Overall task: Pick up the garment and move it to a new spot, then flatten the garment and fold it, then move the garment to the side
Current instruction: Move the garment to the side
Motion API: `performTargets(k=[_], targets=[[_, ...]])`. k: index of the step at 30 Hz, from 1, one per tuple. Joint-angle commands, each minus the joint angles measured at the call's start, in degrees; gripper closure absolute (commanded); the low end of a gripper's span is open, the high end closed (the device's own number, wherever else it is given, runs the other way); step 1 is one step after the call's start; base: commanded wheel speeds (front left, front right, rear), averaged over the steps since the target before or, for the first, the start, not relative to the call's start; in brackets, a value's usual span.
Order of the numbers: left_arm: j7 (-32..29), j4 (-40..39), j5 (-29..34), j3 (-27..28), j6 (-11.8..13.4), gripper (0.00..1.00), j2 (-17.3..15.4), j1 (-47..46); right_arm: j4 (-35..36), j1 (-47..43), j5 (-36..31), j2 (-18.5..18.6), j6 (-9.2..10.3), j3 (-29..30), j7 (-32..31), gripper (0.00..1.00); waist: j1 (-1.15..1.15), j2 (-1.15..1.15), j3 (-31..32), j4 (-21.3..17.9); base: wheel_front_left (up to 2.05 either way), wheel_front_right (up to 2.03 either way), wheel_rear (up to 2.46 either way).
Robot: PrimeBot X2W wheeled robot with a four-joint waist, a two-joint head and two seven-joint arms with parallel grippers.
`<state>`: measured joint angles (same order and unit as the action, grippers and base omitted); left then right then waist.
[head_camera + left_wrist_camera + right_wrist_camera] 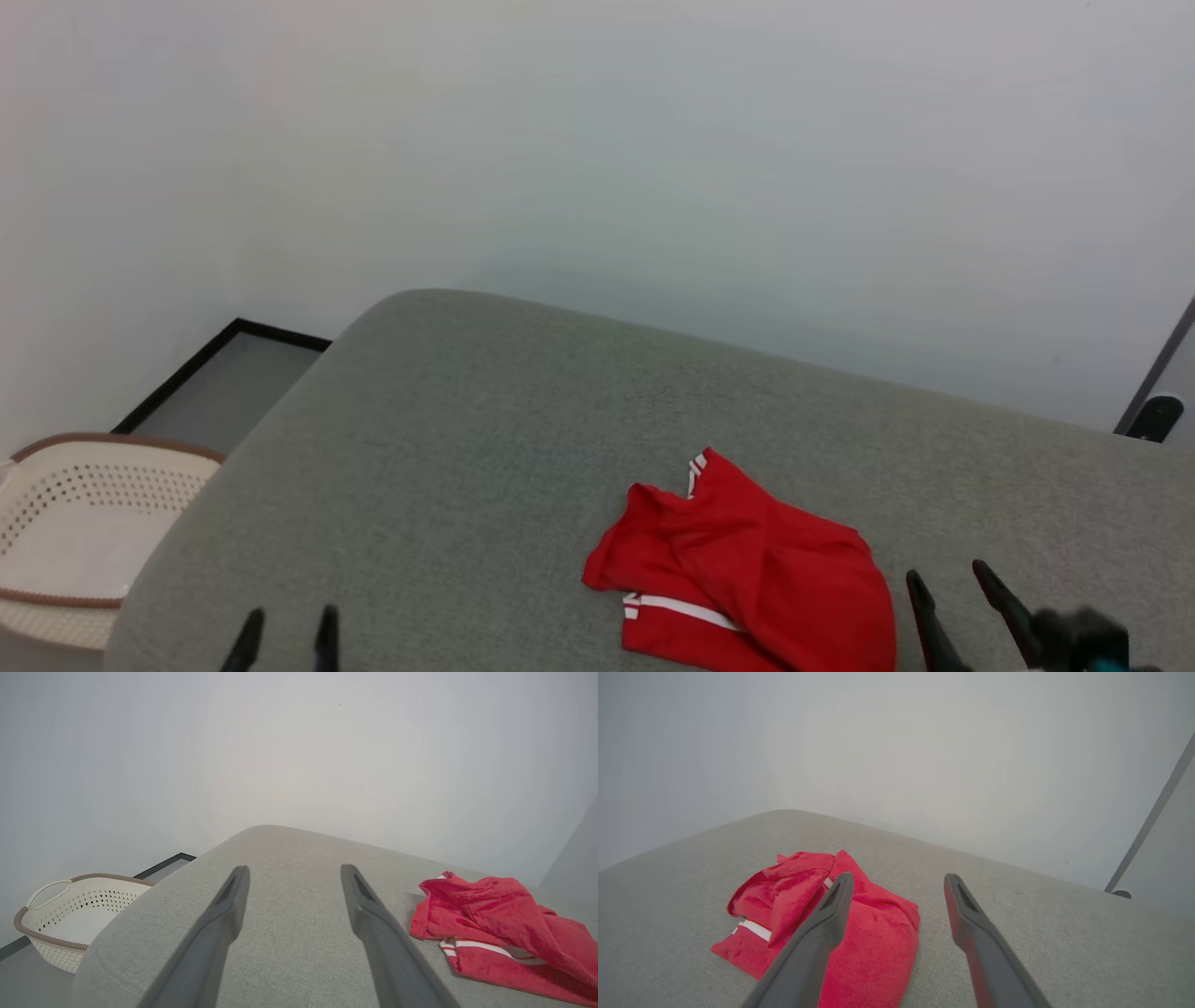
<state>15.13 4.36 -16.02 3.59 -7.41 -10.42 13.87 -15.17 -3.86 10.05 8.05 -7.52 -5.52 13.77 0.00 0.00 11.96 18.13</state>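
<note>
I am holding my left gripper (289, 623) and right gripper (947, 577) spread and empty; the crumpled garment (747, 569) is lying on the grey cushion (467, 448), just left of my right gripper.

The garment (758, 577) lies crumpled on the grey cushion (448, 485).

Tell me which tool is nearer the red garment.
The right tool: open, it sits just beside the garment, while the left tool, also open, is well off to the garment's other side across the grey upholstery.
</note>
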Motion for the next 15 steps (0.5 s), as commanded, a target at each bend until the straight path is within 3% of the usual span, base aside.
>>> performTargets(k=[1, 15], targets=[[0.0, 0.1, 0.3, -0.7, -0.1, 0.0, 0.0, -1.1, -1.5, 1.9, 1.3, 0.6, 0.07, -0.1, -1.9, 0.0, 0.0, 0.0, -0.3, 0.4, 0.0, 0.0, 0.0], [0.0, 3.8, -1.8, -9.3, -0.1, 0.0, -0.5, -5.7, -14.2, 16.5, 11.4, 7.5, 0.07, -5.8, -36.4, 0.0, 0.0, 0.0, -4.1, 5.1, 0.0, 0.0, 0.0]])
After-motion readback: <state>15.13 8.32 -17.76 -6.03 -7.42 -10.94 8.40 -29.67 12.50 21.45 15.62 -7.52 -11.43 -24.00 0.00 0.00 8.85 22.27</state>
